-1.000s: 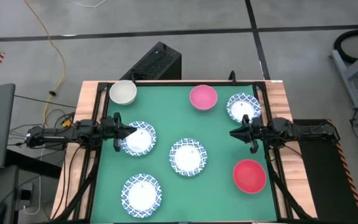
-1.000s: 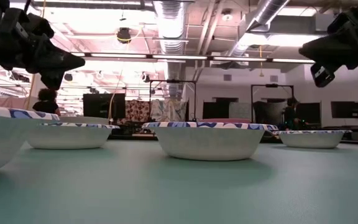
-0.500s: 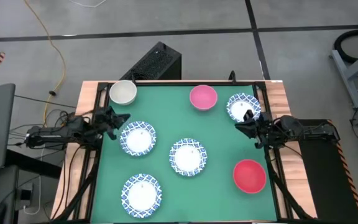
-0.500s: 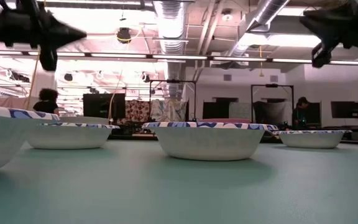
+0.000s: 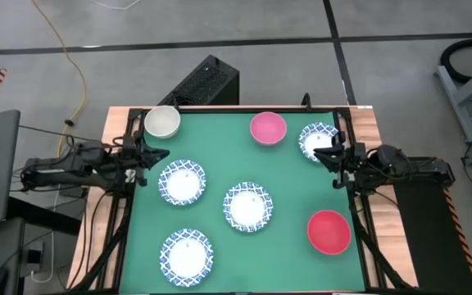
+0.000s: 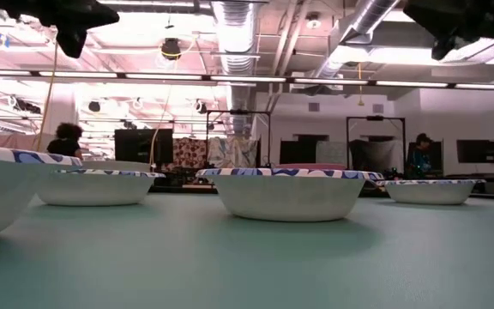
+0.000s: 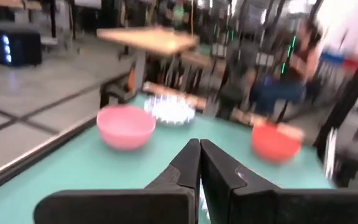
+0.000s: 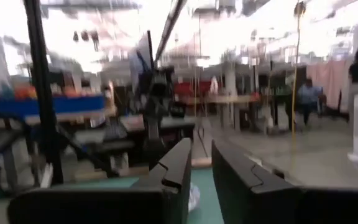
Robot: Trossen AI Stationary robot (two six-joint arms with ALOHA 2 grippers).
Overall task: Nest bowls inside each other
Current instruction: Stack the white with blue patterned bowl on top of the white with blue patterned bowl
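Seven bowls (image 5: 248, 206) lying separate on green surface (image 5: 285, 188). Left hand (image 5: 143, 156) shut, empty, beside cream bowl (image 5: 162, 121). Right hand (image 5: 324, 157) slightly parted, empty, beside blue-rimmed bowl (image 5: 318, 139).

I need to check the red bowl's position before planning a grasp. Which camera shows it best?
The high view: the red bowl shows whole from above, alone near the table's right edge. The left wrist view shows it blurred, from the side. The low and right wrist views do not clearly show it.

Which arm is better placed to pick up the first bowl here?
Right: the right gripper hangs by a blue-rimmed bowl, fingers slightly apart. The left gripper is shut, off the mat's edge.
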